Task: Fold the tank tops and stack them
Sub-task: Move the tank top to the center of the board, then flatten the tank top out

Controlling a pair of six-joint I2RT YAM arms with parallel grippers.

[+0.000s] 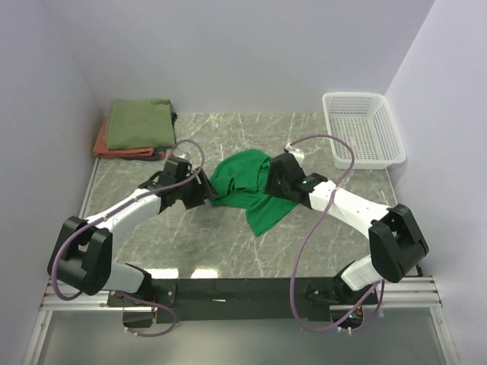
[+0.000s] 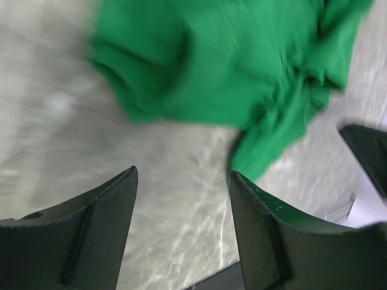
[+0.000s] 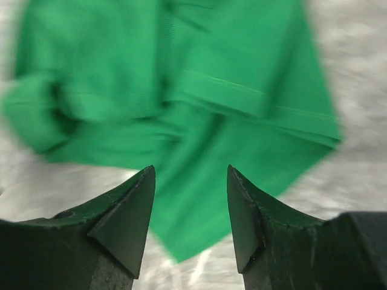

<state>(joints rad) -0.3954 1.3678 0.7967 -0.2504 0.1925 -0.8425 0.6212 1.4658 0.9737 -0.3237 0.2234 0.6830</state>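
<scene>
Green top [image 1: 247,190] lies bunched. Left gripper [image 2: 182,175] just left of it, right gripper [image 3: 190,170] just right; both jaws apart, empty. Risk: pinching doubled layers, fold comes out lopsided.

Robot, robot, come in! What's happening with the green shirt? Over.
Left gripper open, right gripper open, both empty. Bright green top crumpled mid-table, unfolded. Olive top folded on rust-red top, far left. Nothing in the way.

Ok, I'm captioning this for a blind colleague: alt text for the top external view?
A crumpled bright green tank top lies between the left gripper and right gripper. An olive top sits folded on a rust-red top at far left; a white basket stands far right.
</scene>
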